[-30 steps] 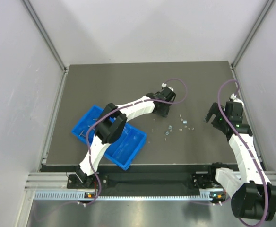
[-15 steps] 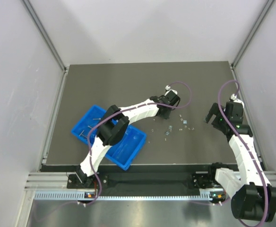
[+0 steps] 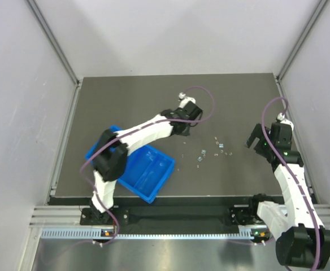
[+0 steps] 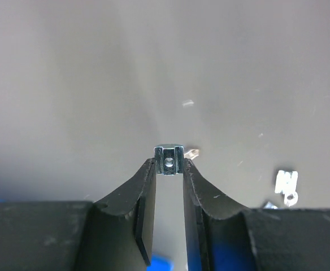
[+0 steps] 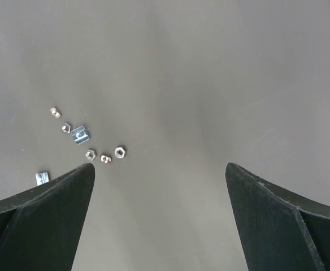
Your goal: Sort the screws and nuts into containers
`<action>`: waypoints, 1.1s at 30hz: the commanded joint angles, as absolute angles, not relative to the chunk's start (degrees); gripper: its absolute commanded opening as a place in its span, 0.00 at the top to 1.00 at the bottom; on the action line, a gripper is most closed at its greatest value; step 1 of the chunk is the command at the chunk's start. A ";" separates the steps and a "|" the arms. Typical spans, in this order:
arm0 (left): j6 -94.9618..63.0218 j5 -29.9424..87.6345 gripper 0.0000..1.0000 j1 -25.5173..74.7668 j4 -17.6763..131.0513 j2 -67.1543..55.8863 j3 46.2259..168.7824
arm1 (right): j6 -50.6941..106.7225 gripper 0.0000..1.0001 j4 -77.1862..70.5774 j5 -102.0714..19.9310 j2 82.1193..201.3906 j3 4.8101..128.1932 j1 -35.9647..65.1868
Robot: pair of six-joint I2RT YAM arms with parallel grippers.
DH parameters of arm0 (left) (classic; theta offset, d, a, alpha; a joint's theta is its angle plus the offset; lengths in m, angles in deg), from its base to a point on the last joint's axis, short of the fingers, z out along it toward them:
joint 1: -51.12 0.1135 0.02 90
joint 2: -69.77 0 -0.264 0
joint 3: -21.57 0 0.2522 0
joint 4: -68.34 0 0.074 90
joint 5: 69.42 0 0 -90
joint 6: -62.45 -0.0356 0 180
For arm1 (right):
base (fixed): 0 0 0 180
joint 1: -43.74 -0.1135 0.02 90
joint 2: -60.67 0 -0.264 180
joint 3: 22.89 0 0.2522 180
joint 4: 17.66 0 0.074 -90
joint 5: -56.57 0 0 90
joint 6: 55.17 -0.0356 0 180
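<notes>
The left pincer [image 4: 169, 166] is clenched on a nut [image 4: 169, 155], held between its tips at frame centre over the bench [image 4: 97, 68]. The right pincer [image 5: 159, 166] gapes wide; loose nuts [image 5: 120, 151] lie lower left.

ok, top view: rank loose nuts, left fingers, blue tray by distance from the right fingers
1. loose nuts: mid-table, just left of the right fingers.
2. left fingers: farther left, gripping a nut.
3. blue tray: far left, near edge.

The dark grey tabletop [image 3: 153, 96] carries a blue tray [image 3: 164, 180], set askew at lower left of centre, and small scattered nuts [image 3: 222, 147] right of centre, apart from it.
</notes>
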State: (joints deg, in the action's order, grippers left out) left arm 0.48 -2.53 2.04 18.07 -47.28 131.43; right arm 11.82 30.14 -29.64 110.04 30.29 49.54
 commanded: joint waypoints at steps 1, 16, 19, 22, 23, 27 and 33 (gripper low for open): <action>5.13 -7.28 0.83 5.49 13.81 -32.82 124.94 | 11.98 0.00 29.85 -27.72 108.49 31.04 50.15; 14.37 -5.79 0.83 24.84 11.25 -6.60 94.76 | 11.89 0.00 28.09 -28.16 112.61 31.30 50.15; 14.99 -4.73 0.83 24.93 13.09 -6.60 92.12 | 11.63 0.00 27.74 -28.07 112.44 31.12 50.15; 15.34 -3.85 0.83 25.46 14.24 -7.39 90.27 | 11.45 0.00 27.56 -28.07 112.44 30.86 50.15; 15.34 -3.67 0.83 25.55 14.50 -7.66 90.09 | 11.36 0.00 27.48 -28.07 112.53 30.94 50.07; 15.17 -3.41 0.82 25.55 15.12 -8.10 89.48 | 11.54 0.00 27.65 -27.89 112.62 31.03 50.15; 15.60 -3.50 0.59 25.46 13.45 -7.84 91.05 | 11.45 0.00 27.65 -27.89 112.79 31.30 50.15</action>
State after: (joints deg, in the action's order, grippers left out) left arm 14.58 -3.16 25.21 12.39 -8.51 89.42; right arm 11.69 29.99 -28.52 112.86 30.24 49.56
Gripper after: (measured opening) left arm 0.364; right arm 0.996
